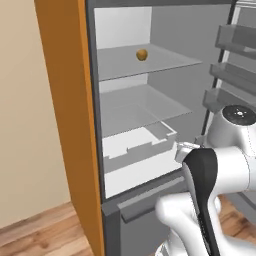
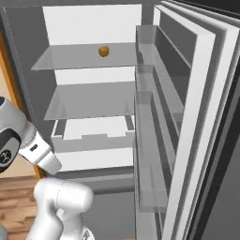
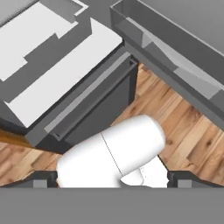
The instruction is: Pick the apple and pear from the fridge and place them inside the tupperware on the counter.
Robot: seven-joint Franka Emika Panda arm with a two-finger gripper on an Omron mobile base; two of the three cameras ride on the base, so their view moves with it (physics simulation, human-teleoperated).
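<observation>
The fridge (image 1: 125,107) stands open, its pale inside facing me. The pear (image 1: 142,54), small and yellow-orange, sits alone toward the back of the top glass shelf (image 2: 103,51). The apple, the tupperware and the counter are out of view. In the hand view my gripper (image 3: 113,180) is open: its two dark fingertips (image 3: 43,179) stand far apart at the bottom with nothing between them. The hand is low in front of the fridge and looks down at the white drawer (image 3: 52,52) and the floor, well below the pear's shelf.
A tall orange panel (image 1: 65,100) borders the fridge on the left. The open door with clear bins (image 2: 150,117) stands on the right, one bin (image 3: 175,52) near the hand. A second glass shelf (image 1: 140,107) lies above the drawer (image 1: 140,142). Wood floor (image 3: 175,122) lies below.
</observation>
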